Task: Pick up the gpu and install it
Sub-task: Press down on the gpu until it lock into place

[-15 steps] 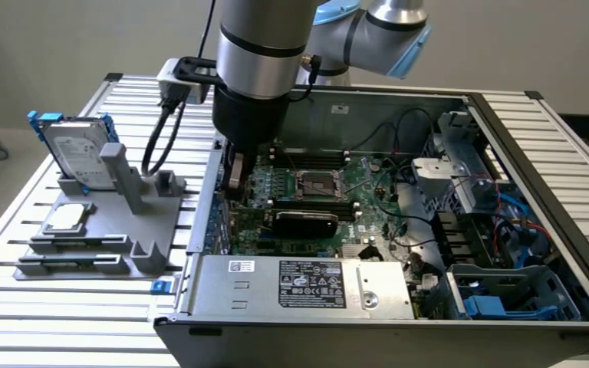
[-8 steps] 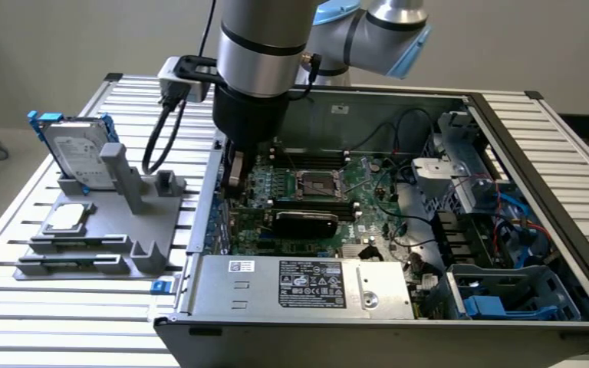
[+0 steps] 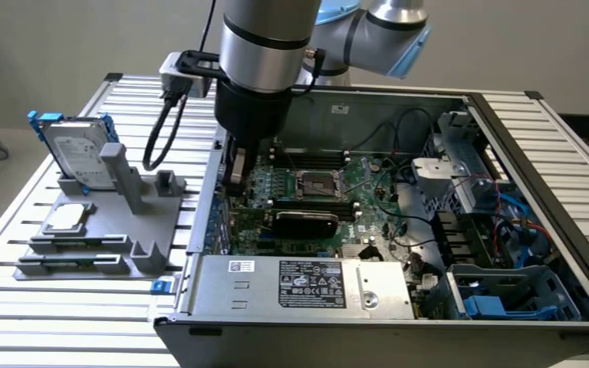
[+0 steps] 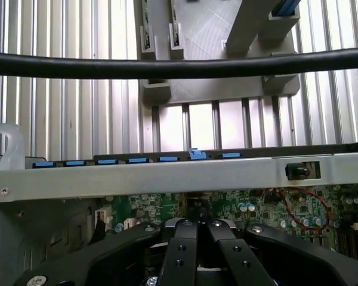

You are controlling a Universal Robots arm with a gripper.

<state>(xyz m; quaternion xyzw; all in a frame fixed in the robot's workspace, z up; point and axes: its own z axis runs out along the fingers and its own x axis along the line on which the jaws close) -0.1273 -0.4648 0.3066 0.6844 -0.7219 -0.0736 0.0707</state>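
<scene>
The gpu shows its black rounded cover. It lies across the green motherboard inside the open computer case, just below the processor socket. My gripper hangs inside the case by the wall on the exterior view's left, a little to the left of the gpu and apart from it. In the wrist view the gripper has its black fingers pressed together over the motherboard. Nothing shows between them.
A grey fixture stands on the slatted table at the exterior view's left. It holds a silver hard drive with a blue frame and a square processor chip. A power supply and blue drive cage fill the case's near side. A black cable crosses the wrist view.
</scene>
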